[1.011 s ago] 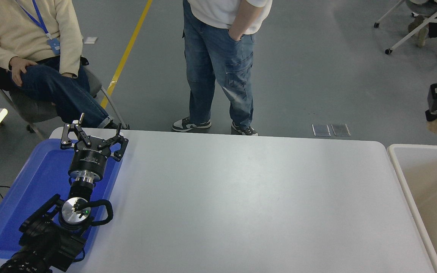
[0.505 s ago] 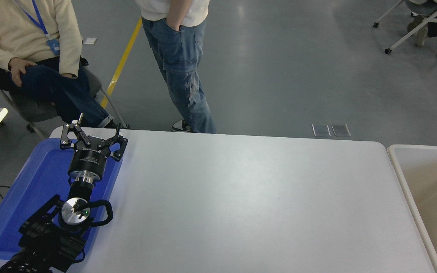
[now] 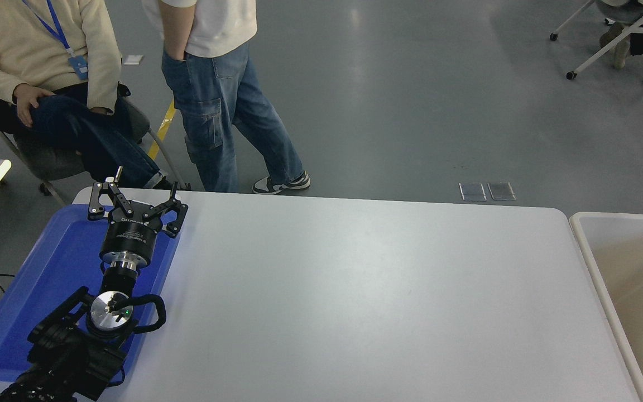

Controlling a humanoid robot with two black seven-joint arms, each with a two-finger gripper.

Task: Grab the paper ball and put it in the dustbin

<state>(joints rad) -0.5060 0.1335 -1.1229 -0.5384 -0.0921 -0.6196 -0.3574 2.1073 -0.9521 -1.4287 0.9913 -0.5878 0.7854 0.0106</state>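
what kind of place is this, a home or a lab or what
Most likely a robotics lab or test workshop, not a home. A black left gripper is parked over a blue tray on a white table, the floor is bare grey concrete with a yellow line, and people look on.

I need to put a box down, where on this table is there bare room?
The white table is bare from the blue tray at its left edge across to the dustbin beside its right end. The crowded part is the tray, where the left hand is parked.
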